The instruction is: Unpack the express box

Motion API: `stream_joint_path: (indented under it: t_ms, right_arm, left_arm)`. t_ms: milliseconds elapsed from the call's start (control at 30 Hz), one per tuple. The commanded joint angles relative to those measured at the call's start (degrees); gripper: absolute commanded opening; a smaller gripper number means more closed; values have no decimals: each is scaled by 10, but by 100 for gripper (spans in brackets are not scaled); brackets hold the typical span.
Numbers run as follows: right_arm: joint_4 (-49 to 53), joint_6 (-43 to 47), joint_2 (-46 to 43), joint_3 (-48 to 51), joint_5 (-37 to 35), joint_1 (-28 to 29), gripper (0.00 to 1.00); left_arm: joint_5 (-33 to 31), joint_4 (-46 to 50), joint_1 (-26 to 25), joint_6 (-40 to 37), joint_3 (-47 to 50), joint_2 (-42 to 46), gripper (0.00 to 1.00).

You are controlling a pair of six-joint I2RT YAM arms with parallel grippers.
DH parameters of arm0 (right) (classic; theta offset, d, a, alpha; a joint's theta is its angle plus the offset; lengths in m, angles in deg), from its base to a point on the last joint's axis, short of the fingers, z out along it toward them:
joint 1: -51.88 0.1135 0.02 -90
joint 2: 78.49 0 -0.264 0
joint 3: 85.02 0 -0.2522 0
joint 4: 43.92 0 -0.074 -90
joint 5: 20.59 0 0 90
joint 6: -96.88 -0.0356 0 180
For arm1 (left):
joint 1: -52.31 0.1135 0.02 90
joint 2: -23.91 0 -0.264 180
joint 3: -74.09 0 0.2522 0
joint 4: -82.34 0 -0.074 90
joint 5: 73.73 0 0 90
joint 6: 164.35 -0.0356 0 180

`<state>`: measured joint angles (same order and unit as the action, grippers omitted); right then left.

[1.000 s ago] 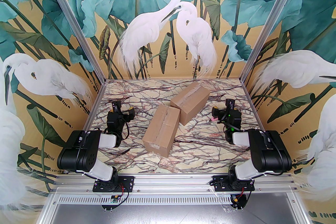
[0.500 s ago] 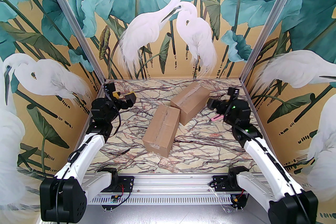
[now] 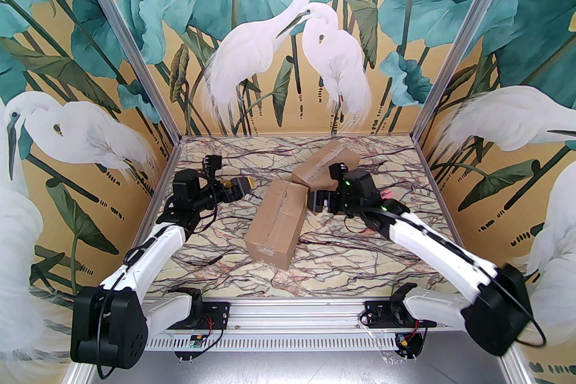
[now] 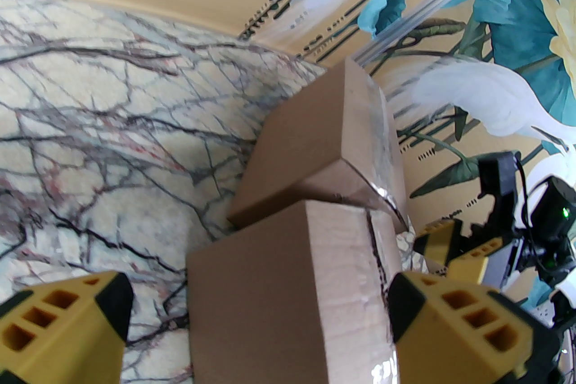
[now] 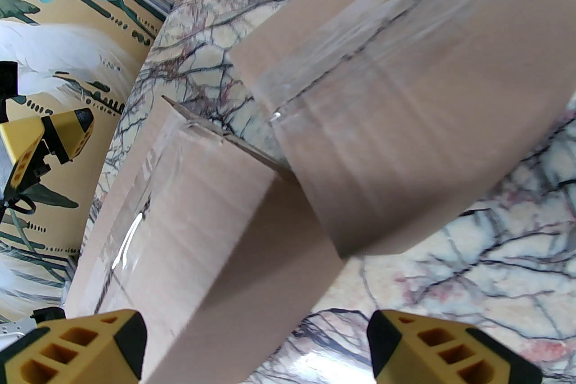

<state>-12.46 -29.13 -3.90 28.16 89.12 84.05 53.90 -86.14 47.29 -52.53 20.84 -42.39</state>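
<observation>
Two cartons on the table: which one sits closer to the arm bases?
The front carton, lying lengthwise with its taped seam pointing toward the bases. The other carton sits farther back and to the right, angled, nearer the rear wall.

near box brown | far box brown | table cream marble, dark veins

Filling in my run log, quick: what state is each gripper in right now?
Left gripper: open, holding nothing.
Right gripper: open, holding nothing.
</observation>
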Motion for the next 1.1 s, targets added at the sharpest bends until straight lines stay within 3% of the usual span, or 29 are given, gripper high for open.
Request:
stream_joint_path:
  t_ms: [0, 300, 667, 767, 867, 1067]
  right_arm:
    - [-32, -29, 45, -53, 52, 7, 89]
    - [-77, -57, 209, -181, 119, 11, 88]
    - [-87, -77, 356, -349, 162, 21, 85]
    - [-12, -41, 369, -406, 139, 24, 85]
    - [86, 6, 346, -436, 72, 27, 85]
    - [163, 42, 244, -406, -55, 29, 88]
  left_arm:
    - [25, 14, -4, 9, 3, 4, 99]
    - [25, 43, -10, 15, 34, 43, 100]
    - [8, -24, -32, 74, 87, 67, 99]
    - [13, -44, -43, 111, 93, 67, 99]
    - [1, -60, -60, 145, 117, 102, 100]
    - [-32, -63, -77, 155, 158, 169, 100]
